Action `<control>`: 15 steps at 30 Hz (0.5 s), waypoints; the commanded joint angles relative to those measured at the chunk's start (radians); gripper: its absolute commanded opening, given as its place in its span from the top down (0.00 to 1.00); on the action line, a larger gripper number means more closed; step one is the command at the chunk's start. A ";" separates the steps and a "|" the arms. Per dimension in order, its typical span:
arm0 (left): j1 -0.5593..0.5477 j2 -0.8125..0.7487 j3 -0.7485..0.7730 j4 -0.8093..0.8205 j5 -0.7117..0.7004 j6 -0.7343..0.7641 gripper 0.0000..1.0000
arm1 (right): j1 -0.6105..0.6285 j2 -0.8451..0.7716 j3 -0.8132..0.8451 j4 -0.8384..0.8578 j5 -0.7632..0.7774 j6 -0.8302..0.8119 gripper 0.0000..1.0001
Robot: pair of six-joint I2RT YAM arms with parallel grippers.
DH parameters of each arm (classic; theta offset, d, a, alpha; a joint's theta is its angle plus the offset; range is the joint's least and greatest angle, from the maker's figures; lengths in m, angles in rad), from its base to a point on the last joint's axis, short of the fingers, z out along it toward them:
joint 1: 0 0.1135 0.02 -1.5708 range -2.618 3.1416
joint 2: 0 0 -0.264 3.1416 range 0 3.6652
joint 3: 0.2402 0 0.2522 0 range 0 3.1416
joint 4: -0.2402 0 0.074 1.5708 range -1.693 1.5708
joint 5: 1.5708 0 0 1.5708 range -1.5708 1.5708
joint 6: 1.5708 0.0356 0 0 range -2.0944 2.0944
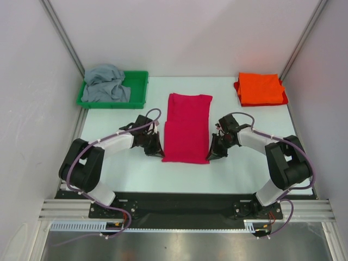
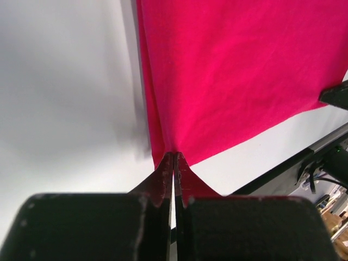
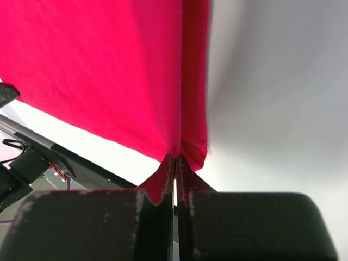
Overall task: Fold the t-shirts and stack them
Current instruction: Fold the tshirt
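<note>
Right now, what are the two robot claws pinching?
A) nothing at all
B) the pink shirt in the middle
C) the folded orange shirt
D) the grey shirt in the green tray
B: the left gripper and the right gripper are each shut on a near corner of the crimson-pink shirt, as both wrist views show.

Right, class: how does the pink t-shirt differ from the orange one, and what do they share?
The pink t-shirt lies as a long strip; the orange t-shirt is a compact square. The left end effector and right end effector pinch the pink one's near corners; the orange lies untouched. Both are on the table, the orange one on top of a folded red one.
</note>
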 commanded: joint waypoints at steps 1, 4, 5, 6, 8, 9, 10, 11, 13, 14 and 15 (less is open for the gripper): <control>-0.024 -0.047 -0.025 -0.014 -0.010 0.017 1.00 | 0.000 -0.030 -0.018 0.022 0.012 0.013 1.00; -0.026 -0.039 -0.031 -0.026 -0.031 0.031 1.00 | 0.008 -0.040 -0.035 0.030 0.010 0.023 1.00; -0.024 -0.045 -0.051 -0.014 -0.030 0.028 1.00 | 0.008 -0.047 -0.050 0.033 0.020 0.029 1.00; -0.026 -0.056 -0.062 -0.002 -0.030 0.020 1.00 | 0.006 -0.047 -0.058 0.040 0.017 0.031 1.00; -0.024 -0.054 -0.072 0.004 -0.027 0.015 1.00 | 0.013 -0.046 -0.075 0.059 0.007 0.036 1.00; -0.024 -0.053 -0.069 -0.002 -0.028 0.024 1.00 | 0.014 -0.044 -0.078 0.065 0.003 0.034 1.00; -0.024 -0.053 -0.065 -0.015 -0.028 0.029 0.99 | 0.019 -0.050 -0.078 0.062 0.004 0.033 1.00; -0.026 -0.060 -0.057 -0.028 -0.053 0.035 0.81 | 0.022 -0.056 -0.078 0.054 0.029 0.031 0.91; -0.026 -0.114 -0.057 -0.068 -0.086 0.047 0.63 | 0.020 -0.104 -0.075 0.012 0.055 0.023 0.75; -0.026 -0.137 -0.063 -0.081 -0.116 0.051 0.47 | 0.020 -0.125 -0.081 -0.002 0.058 0.026 0.60; -0.026 -0.164 -0.069 -0.094 -0.119 0.054 0.35 | 0.020 -0.168 -0.107 -0.007 0.057 0.037 0.55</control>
